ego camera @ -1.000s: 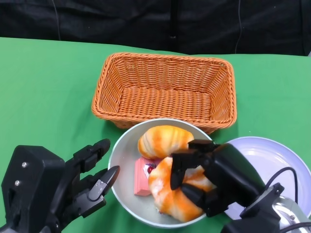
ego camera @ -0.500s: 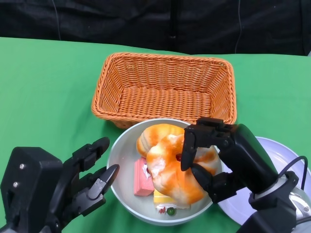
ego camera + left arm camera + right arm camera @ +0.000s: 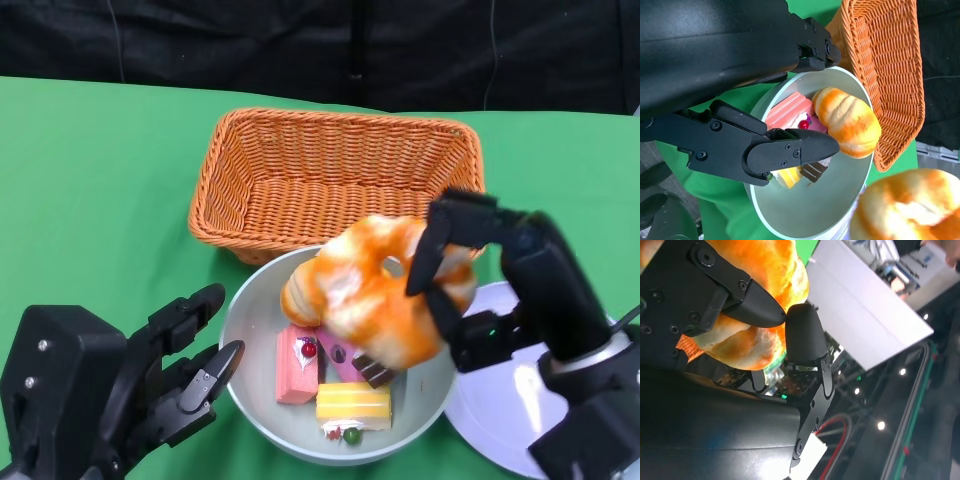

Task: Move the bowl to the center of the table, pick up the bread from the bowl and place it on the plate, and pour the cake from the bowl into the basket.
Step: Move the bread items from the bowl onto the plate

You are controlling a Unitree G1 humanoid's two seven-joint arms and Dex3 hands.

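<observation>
Woven wicker, matt cloth, smooth dishware and soft-looking food.

The basket [image 3: 340, 185] is orange woven wicker, ribbed and rough. The table [image 3: 90, 190] is covered in matt green cloth with a few soft creases. The bowl [image 3: 250, 320] looks smooth and satin, pale grey-green, with a faint sheen on its inner wall; the plate [image 3: 500, 420] is smooth, pale and slightly glossy. The bread [image 3: 375, 300] has a glazed orange-and-cream skin, spongy-looking with a soft shine. The cake pieces [image 3: 350, 405] look smooth and foam-like, matt pink and yellow. The right hand [image 3: 470, 290] and left hand [image 3: 170, 375] are matt black plastic, with finely textured fingertip pads [image 3: 757, 305].
</observation>
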